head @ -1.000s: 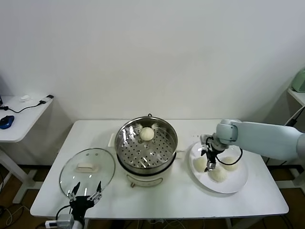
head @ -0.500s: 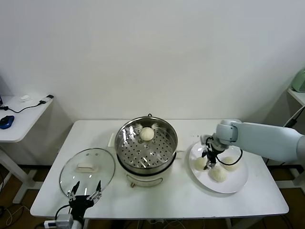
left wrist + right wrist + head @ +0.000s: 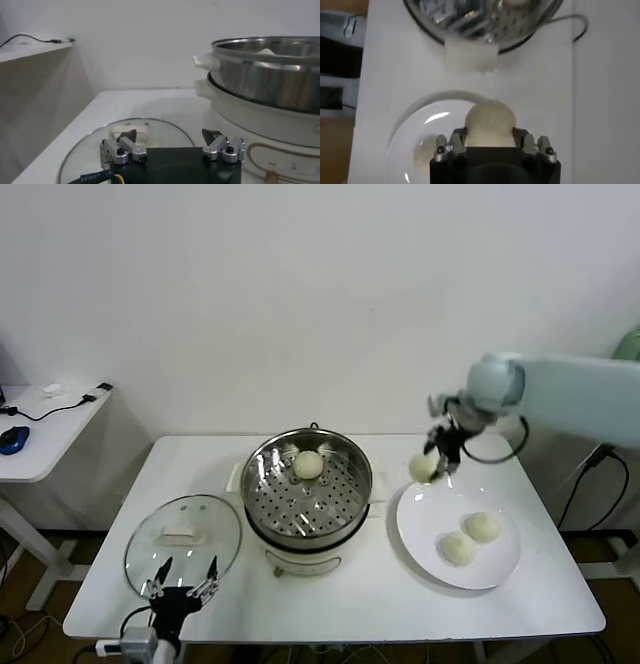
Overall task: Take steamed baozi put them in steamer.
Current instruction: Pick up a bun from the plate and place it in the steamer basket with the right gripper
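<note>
— Gripping one bun, is it? What has the right gripper [image 3: 437,461] got, upper right of centre in the head view?

— A single steamed baozi [image 3: 423,468], pinched between its fingers [image 3: 456,144] and held in the air above the far-left rim of the white plate [image 3: 420,534]. The wrist view shows the bun [image 3: 490,123] filling the gap, a finger pressed to each flank, so the jaws stand only as wide as the dough.

— And the rest of the buns?

— Two lie on the plate at right of centre in the frame, one [image 3: 482,526] behind and one [image 3: 458,548] nearer the camera, close together; whether they touch is hard to judge from here. A fourth [image 3: 308,465] sits on the perforated tray at the back of the steamer [image 3: 262,514], mid-frame.

— The other arm?

— The left gripper [image 3: 182,591] is parked at lower left, low at the near table edge, its fingers [image 3: 121,148] spread wide and holding nothing. They sit just at the near rim of the glass lid [image 3: 182,542], which lies flat on the white table [image 3: 330,609] beside the steamer. From the left wrist, the steamer's steel wall [image 3: 270,75] rises close by.
</note>
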Robot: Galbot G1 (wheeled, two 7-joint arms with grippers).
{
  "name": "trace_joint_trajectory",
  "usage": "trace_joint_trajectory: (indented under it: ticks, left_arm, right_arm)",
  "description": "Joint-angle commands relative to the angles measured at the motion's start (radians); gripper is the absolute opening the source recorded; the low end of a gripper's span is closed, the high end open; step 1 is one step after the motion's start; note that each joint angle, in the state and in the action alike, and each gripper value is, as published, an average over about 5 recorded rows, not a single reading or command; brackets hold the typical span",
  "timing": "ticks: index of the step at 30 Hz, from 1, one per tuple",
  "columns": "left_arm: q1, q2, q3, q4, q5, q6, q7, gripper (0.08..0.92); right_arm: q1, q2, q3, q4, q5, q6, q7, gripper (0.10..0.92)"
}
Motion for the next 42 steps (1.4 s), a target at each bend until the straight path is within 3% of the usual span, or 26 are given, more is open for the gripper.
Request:
trace_joint_trajectory:
  ticks: [1,10,18,36,42]
  left_arm:
    - [-0.009,-0.003,0.005,-0.010,-0.002,0.007,0.002,0.823]
    - [-0.017,-0.003,0.006,-0.012,-0.007,0.013,0.005,0.823]
    - [-0.023,0.001,0.006,-0.001,-0.009,0.016,0.006,0.823]
    - [-0.026,0.004,0.007,0.006,-0.013,0.019,0.005,0.823]
    - [-0.020,0.005,0.007,-0.003,-0.014,0.018,0.006,0.823]
  right_arm:
    - [0.168,0.238,0.047,0.092,0.326,-0.093,0.074,0.628]
    - [-0.106,0.501,0.107,-0.103,0.318,-0.139,0.159,0.628]
    - [-0.264,0.620,0.112,-0.280,0.244,-0.148,0.189,0.628]
    - [-0.376,0.673,0.107,-0.386,0.178,-0.145,0.208,0.632]
    - [-0.342,0.634,0.116,-0.347,0.171,-0.109,0.175,0.739]
